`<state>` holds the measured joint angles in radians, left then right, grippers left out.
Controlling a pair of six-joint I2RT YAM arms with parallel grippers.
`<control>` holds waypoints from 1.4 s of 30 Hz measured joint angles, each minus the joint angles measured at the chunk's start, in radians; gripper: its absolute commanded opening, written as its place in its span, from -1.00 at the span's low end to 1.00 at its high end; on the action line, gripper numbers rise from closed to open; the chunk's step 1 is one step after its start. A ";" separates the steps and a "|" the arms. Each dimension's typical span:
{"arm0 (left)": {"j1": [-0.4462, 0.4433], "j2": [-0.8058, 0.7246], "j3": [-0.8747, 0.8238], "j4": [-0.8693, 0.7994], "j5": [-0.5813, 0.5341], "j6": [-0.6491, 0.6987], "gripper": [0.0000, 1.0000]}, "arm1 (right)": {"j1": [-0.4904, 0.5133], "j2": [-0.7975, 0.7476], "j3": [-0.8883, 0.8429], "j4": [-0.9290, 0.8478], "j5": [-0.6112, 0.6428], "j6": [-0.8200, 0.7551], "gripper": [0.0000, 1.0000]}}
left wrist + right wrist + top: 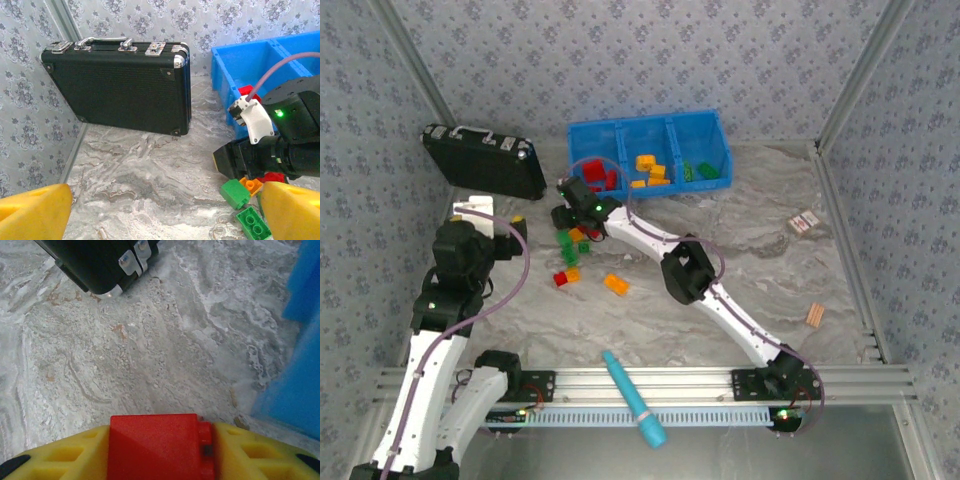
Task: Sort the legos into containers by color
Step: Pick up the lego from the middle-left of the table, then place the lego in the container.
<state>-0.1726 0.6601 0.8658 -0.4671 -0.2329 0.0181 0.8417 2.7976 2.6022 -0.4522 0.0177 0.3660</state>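
Gripping a red lego [155,440] between both fingers [60,457], my right gripper [160,457] is facing the table [150,340], the blue bin [300,380] lying just right of its jaws; I am seeing my left gripper [162,212] spread wide, empty, green legos [252,222] beside its right finger [292,210].

No text, label, brand or number can be read on anything here

Bright, even light comes from above and leaves only soft shadows. The darkest lies under the black case [120,90] at the table's [770,230] far left corner. Its silver latches [155,48] glint. The close red brick [155,445] looks sharp.
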 measured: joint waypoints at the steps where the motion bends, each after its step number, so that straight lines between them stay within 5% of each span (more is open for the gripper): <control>1: 0.000 0.000 0.000 0.000 0.000 0.000 0.94 | -0.002 -0.009 -0.011 -0.005 -0.003 -0.007 -0.08; 15: 0.000 -0.005 -0.006 0.004 0.000 0.000 0.94 | -0.051 -0.240 -0.245 -0.109 -0.137 -0.053 -0.21; 23: 0.000 0.010 -0.021 0.006 0.031 -0.051 0.92 | -0.063 -0.447 -0.291 -0.124 -0.112 -0.124 -0.21; 34: 0.000 0.108 -0.021 -0.079 0.257 -0.287 0.79 | -0.181 -0.361 -0.145 -0.108 0.014 -0.195 -0.18; 42: -0.001 0.105 -0.198 -0.099 0.406 -0.650 0.74 | -0.215 -0.261 -0.125 -0.064 -0.018 -0.198 -0.08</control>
<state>-0.1738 0.7650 0.6682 -0.5663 0.1730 -0.6319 0.6266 2.5366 2.4771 -0.5159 0.0002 0.1684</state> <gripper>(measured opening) 0.870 0.444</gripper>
